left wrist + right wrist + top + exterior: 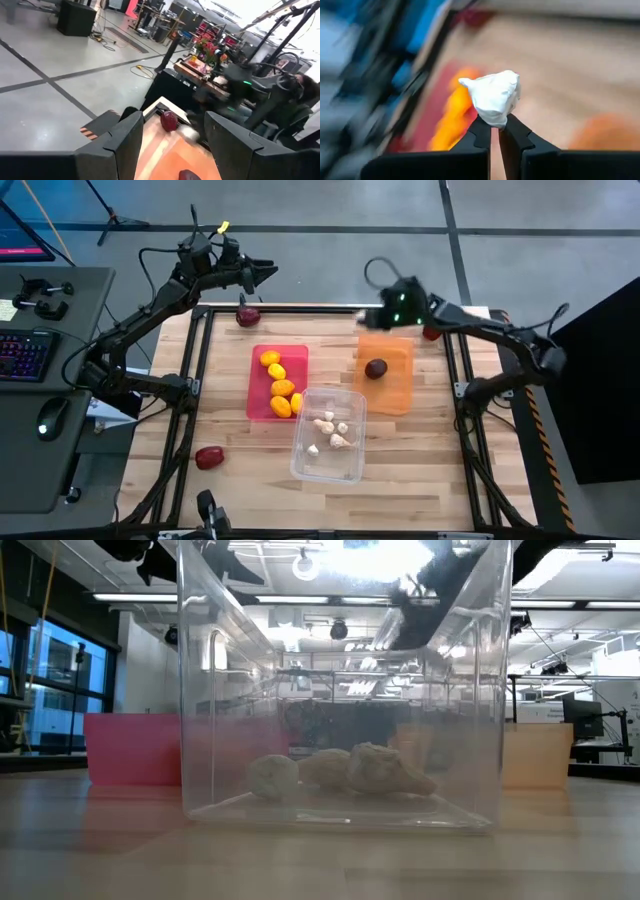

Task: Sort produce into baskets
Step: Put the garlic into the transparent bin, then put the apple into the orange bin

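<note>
My right gripper (368, 318) hangs above the far end of the orange bin (392, 385) and is shut on a whitish garlic bulb (493, 96). One dark red beet (376, 368) lies in the orange bin. The pink bin (262, 395) holds several yellow-orange lemons (279, 385). The clear bin (328, 463) holds several garlic bulbs (340, 770). My left gripper (268, 273) is open and empty, raised beyond the table's far edge, near a loose beet (247, 315). My right gripper pinches the garlic bulb by its lower end (492, 120) between its two fingertips. Most of the bulb stands out past the fingertips (481, 131). The bulb is lifted clear of the table and the bins.
Two more beets lie loose on the table, one at the near left (209, 457) and one at the far right (432, 332). A desk with a keyboard (25, 352) stands left of the table. The black frame rails (200, 380) run along the table's sides.
</note>
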